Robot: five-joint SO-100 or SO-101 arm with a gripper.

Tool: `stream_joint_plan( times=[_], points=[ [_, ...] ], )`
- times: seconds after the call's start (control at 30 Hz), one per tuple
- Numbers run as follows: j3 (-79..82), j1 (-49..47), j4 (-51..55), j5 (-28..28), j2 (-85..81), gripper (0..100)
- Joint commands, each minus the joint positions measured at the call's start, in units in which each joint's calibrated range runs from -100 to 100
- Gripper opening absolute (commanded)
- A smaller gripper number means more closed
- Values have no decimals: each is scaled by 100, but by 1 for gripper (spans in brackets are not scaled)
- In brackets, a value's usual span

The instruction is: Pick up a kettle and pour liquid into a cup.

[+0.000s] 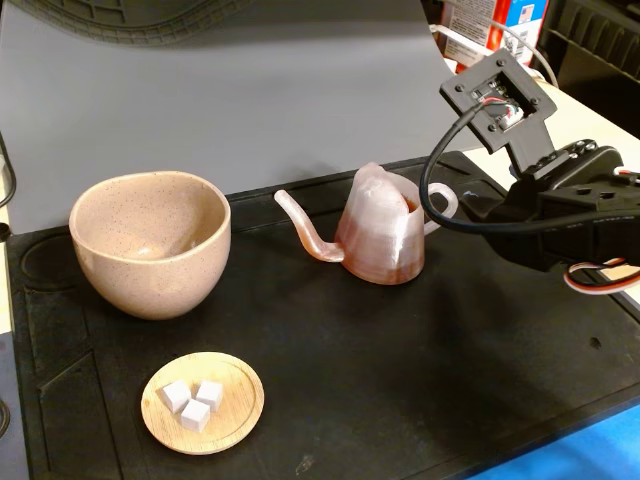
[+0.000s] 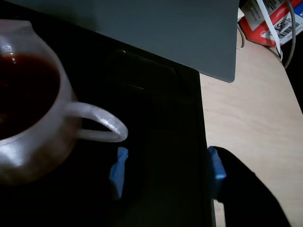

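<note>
Right of kettle (image 1: 380, 235), gripper (image 2: 165, 172) part open, empty, handle (image 2: 102, 127) outside jaws; closing off-centre could nudge kettle, slosh liquid (image 2: 23, 92) before cup (image 1: 150, 243)

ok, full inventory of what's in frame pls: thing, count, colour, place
cup: 1, beige-pink speckled, left on the mat, looks empty
kettle: 1, translucent pink, mat centre, spout towards the cup, loop handle towards the arm
liquid: reddish-brown, inside the kettle
wooden saucer: 1, light wood, front left of the mat
white cubes: 3, on the saucer
mat: 1, black, covers the table
backdrop panel: 1, grey, behind the mat
red and white box: 1, far right on the table, wrist view
gripper: 1, black with blue pads, open, just short of the kettle handle, holding nothing
</note>
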Motion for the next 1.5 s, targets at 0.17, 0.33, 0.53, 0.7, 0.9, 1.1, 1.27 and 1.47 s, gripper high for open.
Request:
stream_joint_plan(
  times=[0.17,0.33,0.53,0.7,0.9,1.1,1.27,1.47],
  points=[
    [-401,-186,-34,1,186,21],
    [-401,-224,-25,1,186,21],
    [-411,-224,-25,1,186,21],
    [-528,-224,-25,1,203,21],
    [-919,-231,-86,1,621,21],
    [-1082,-231,-69,1,681,21],
    [-1118,-231,-69,1,681,21],
    [-1118,-201,-95,184,681,21]
  ],
)
